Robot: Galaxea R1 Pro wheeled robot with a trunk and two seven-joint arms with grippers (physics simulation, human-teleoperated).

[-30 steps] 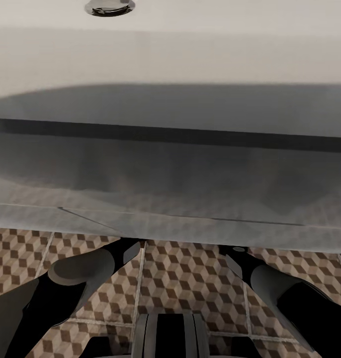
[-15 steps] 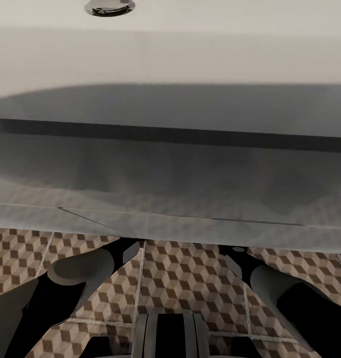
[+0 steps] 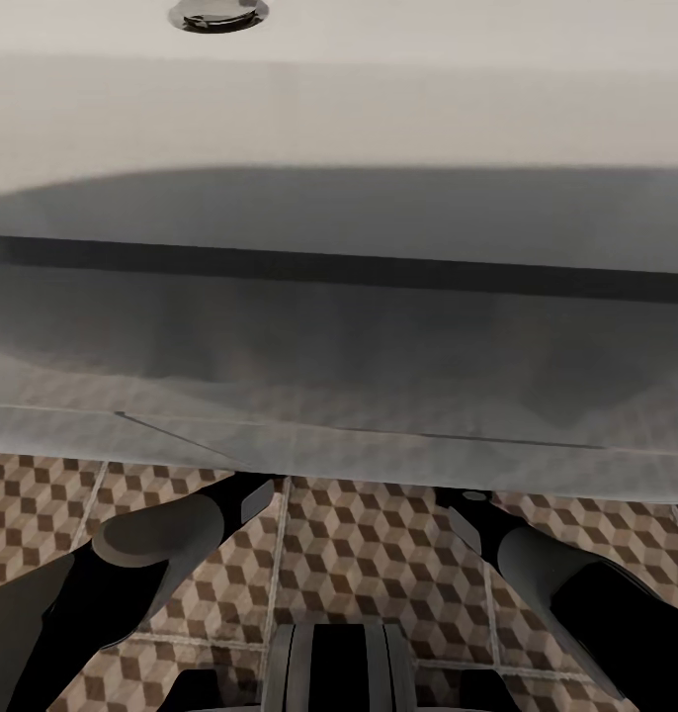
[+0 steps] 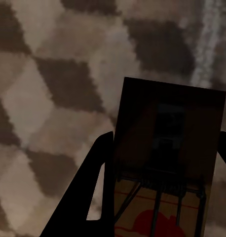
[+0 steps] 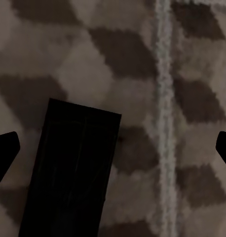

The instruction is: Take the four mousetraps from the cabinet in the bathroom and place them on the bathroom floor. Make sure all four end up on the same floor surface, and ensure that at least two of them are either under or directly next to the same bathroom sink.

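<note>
We are leaning over the sink [image 3: 339,119], its white basin and chrome drain taking up most of the head view, with both arms reaching down under its front edge toward the bathroom floor [image 3: 379,554] of cube-patterned tiles. In the left wrist view, the left gripper [image 4: 165,163] is clamped on a mousetrap [image 4: 167,148]: the dark fingers [image 4: 91,197] press against both of its long sides, and the trap's wire spring and red print are turned toward the camera, with the tiles close behind it. In the right wrist view, a second mousetrap [image 5: 73,173] lies flat on the tiles beside a pale grout line, and the right gripper [image 5: 113,148] is spread wide, its fingertips [image 5: 4,148] well apart on either side and not touching the trap, so we judge that one to be set down already. That makes one trap on the floor by the sink and one in hand about to join it; where the other two are, we cannot tell from these pictures. Against the picture of a second ago, the head view is almost the same, but the left forearm [image 3: 161,544] sits a touch lower and further out, which suggests it is easing the held trap toward the tiles.
</note>
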